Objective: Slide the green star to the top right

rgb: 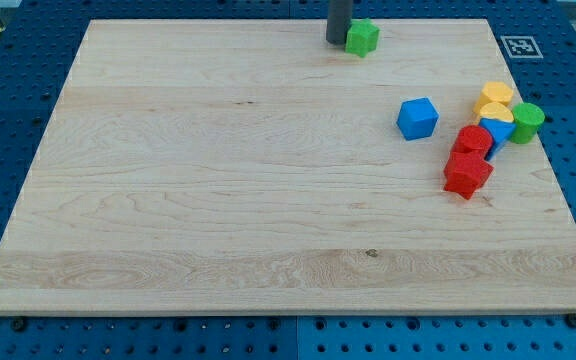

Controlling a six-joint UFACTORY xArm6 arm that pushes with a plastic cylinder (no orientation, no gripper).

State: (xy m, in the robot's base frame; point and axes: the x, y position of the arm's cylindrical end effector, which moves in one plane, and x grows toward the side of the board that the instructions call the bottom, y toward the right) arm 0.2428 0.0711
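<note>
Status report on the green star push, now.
My tip touching green star on its left side. Star near board's top edge, short of the corner. Nothing between it and the top right.

Top edge strip toward the view's right is left open past the green star (362, 37). Obstruction is confined to the blue cube and the right-edge cluster (yellow blocks, blue triangle, red blocks (468, 160), green cylinder (527, 121)).

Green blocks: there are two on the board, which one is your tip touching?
The green star at the view's top edge; my tip sits against its left. The green cylinder sits far right.
</note>
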